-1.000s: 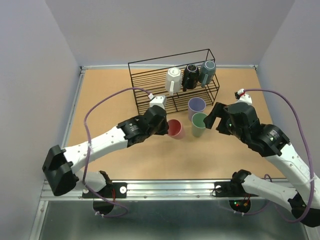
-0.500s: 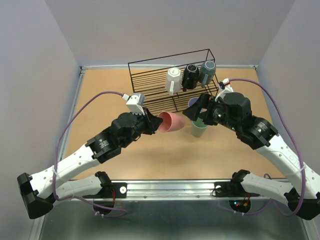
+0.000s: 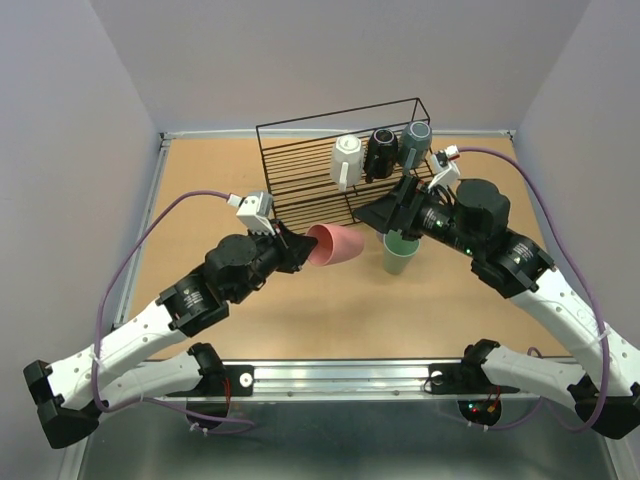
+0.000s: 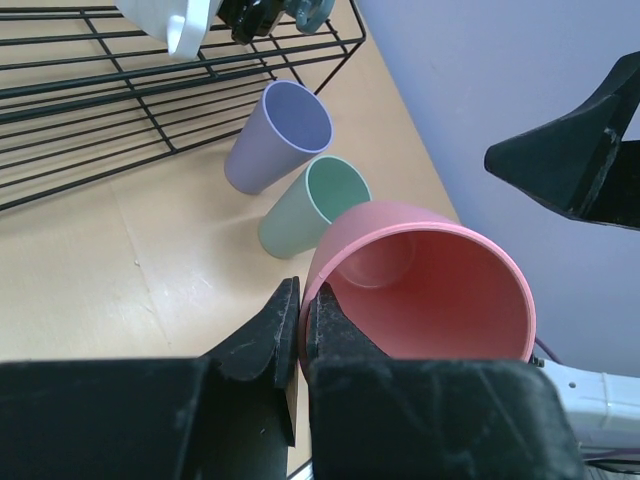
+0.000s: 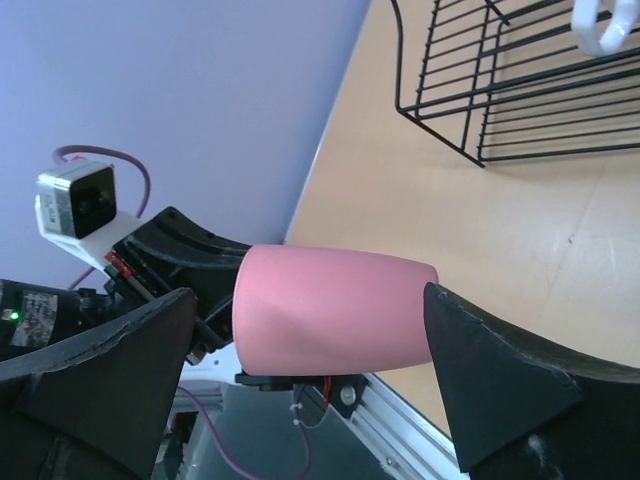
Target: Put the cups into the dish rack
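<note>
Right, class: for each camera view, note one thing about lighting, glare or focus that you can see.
Top external: soft, even light, sharp throughout, hardly any shadow around the green cup. Left wrist: a pale sheen on the table; the pink cup looms large in the foreground. Right wrist: the right gripper's fingers are featureless dark shapes at the edges, while the dish rack stays crisp.
</note>
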### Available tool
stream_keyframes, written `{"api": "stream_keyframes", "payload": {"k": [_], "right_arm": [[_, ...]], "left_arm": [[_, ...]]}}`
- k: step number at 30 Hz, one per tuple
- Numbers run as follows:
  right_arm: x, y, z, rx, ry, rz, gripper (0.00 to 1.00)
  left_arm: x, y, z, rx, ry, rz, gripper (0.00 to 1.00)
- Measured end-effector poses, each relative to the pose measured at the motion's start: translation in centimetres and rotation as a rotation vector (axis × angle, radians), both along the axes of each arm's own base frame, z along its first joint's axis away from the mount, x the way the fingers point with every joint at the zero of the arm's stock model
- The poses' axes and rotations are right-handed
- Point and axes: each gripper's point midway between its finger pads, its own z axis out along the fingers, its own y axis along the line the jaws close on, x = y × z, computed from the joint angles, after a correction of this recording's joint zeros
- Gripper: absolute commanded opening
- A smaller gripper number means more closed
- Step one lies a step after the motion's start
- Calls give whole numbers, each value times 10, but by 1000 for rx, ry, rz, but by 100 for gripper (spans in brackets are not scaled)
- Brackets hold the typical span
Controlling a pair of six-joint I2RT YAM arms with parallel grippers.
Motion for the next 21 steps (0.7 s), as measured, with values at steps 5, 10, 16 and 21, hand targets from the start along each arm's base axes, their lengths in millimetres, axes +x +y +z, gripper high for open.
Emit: {"api": "stream_keyframes", "payload": {"k": [5, 10, 16, 21], "right_arm": [[-2, 7, 11, 62, -8, 27, 100], [-4, 15, 9, 122, 12, 57, 100], [-8, 24, 11, 201, 42, 96, 100], [-12, 30, 21, 278, 37, 134, 100]], "left_arm": [[-2, 2, 4, -17, -5, 1, 0], [-4, 5, 13, -49, -27, 1, 0], [-8, 9, 21, -114, -68, -7, 0], [-11, 12, 28, -153, -90, -7, 0]]}}
